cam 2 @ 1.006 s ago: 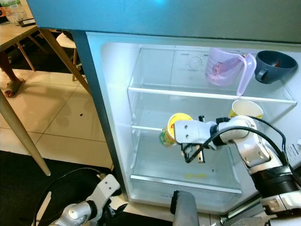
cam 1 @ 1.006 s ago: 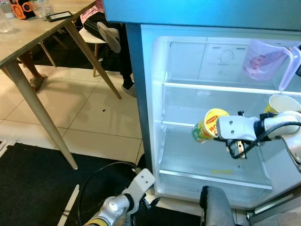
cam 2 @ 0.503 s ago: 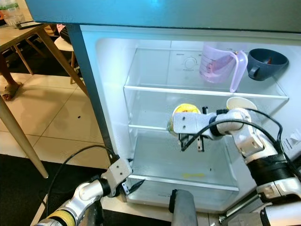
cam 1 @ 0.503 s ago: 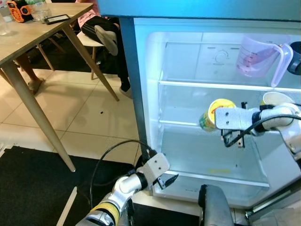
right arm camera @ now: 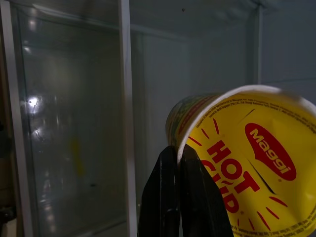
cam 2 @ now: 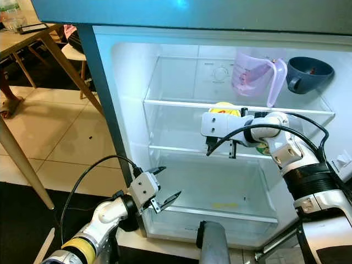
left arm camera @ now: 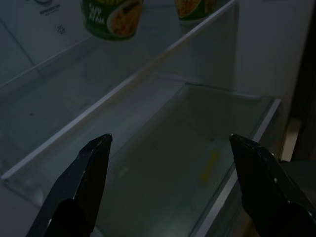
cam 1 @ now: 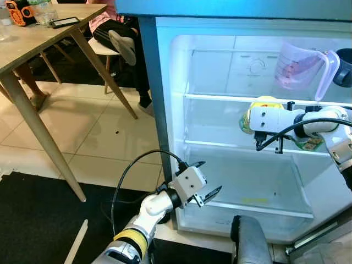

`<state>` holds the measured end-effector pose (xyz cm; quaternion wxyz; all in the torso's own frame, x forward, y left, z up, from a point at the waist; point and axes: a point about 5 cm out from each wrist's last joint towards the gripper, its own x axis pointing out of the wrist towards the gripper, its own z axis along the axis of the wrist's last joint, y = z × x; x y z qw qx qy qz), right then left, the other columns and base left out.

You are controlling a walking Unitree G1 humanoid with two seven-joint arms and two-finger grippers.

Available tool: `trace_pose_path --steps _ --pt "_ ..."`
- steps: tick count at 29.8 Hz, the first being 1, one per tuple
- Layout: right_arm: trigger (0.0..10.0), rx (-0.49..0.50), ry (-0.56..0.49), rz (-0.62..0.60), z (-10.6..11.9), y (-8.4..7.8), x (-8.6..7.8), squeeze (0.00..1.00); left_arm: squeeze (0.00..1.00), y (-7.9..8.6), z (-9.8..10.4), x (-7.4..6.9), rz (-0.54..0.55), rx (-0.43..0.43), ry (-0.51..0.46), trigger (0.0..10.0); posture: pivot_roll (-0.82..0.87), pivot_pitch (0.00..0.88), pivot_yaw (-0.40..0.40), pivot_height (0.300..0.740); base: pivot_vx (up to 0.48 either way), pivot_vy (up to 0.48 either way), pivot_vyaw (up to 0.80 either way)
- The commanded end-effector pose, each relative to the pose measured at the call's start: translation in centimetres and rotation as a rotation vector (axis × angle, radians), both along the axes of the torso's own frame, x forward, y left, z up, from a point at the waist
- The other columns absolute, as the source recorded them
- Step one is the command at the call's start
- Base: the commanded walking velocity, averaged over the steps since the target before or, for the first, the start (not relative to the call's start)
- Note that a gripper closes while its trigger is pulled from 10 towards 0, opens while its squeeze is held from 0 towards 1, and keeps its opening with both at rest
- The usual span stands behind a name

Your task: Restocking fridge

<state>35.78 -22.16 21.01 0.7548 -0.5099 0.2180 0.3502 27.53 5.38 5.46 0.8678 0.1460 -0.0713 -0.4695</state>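
noodle cup (right arm camera: 237, 163) | yellow lid, red lettering, green sides | right claw (right arm camera: 180, 197) pinching rim

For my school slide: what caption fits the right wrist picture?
Right gripper pinching the rim of a yellow noodle cup inside the open fridge.

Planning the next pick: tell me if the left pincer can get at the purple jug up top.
Probably not: the left pincer hangs open low by the fridge's bottom shelf, and the purple jug stands two glass shelves higher.

Open white fridge (cam 2: 124, 110) with clear glass shelves. The top glass shelf (cam 2: 181, 103) holds a translucent lilac measuring jug (cam 2: 254, 77) and a dark blue-grey cup (cam 2: 309, 72).
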Motion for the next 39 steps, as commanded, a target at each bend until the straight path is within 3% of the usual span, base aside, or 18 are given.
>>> trace_pose_path --steps 1,6,19,39 --pt "10.0 -0.006 -0.001 -0.016 0.2 0.1 0.3 0.0 0.0 -0.6 0.5 -0.1 -0.014 -0.041 -0.016 10.0 -0.05 0.0 0.002 0.375 0.0 0.0 0.0" --pt "10.0 -0.066 0.043 -0.113 -0.3 -0.8 1.1 0.0 0.0 -1.4 1.4 -0.1 -0.021 -0.1 -0.034 10.0 -0.06 0.0 0.0 0.375 0.0 0.0 0.0" --pt "10.0 -0.062 0.065 -0.167 -0.1 -0.4 2.1 0.0 0.0 -1.5 2.2 0.0 -0.023 -0.125 -0.056 10.0 -0.05 0.0 0.0 0.375 0.0 0.0 0.0" --pt "10.0 -0.102 0.122 -0.267 -1.0 -2.2 2.0 0.0 0.0 -1.7 2.7 -0.1 -0.025 -0.141 -0.063 10.0 -0.05 0.0 0.0 0.375 0.0 0.0 0.0"
